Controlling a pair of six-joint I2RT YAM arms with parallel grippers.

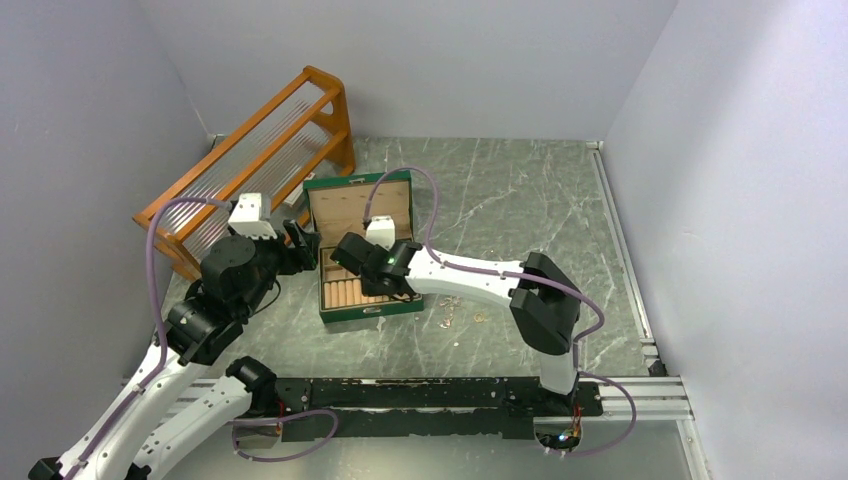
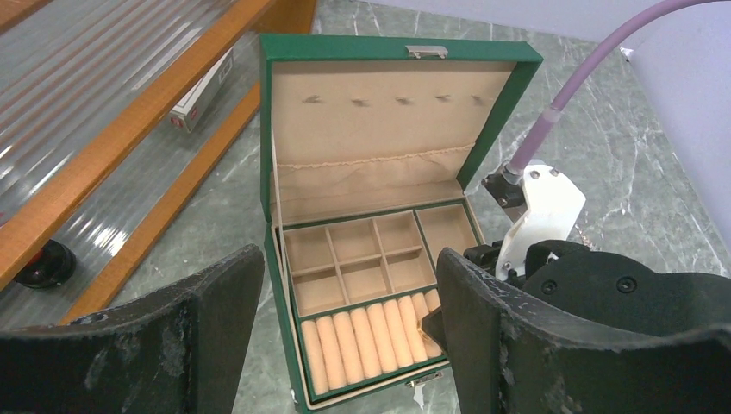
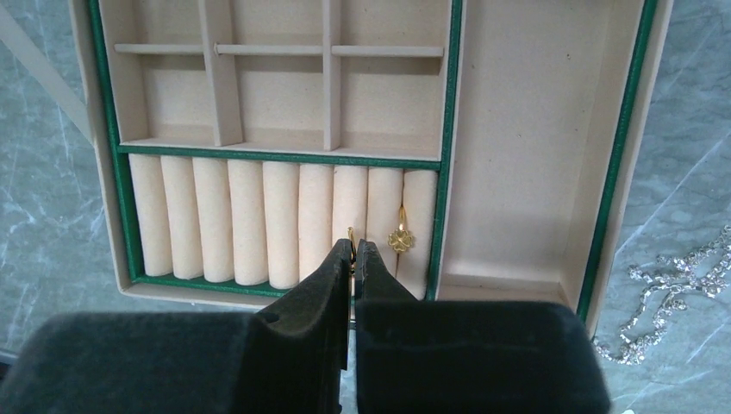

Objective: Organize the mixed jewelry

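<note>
A green jewelry box [image 1: 370,313] stands open at mid-table, with beige compartments and a row of ring rolls [image 3: 250,220]. My right gripper [image 3: 353,248] is shut on a tiny gold piece [image 3: 351,233], its tip showing between the fingertips, right over the rolls near their right end. A gold clover piece [image 3: 400,239] sits between the last two rolls beside it. My left gripper [image 2: 345,345] is open and empty, just left of the box [image 2: 280,285], looking into it. Loose small pieces [image 1: 462,322] lie on the table right of the box.
A silver chain [image 3: 664,293] lies on the table right of the box. A wooden rack [image 1: 250,165] stands at the back left, close behind my left gripper [image 1: 303,245]. The open lid [image 2: 388,112] stands upright at the box's far side.
</note>
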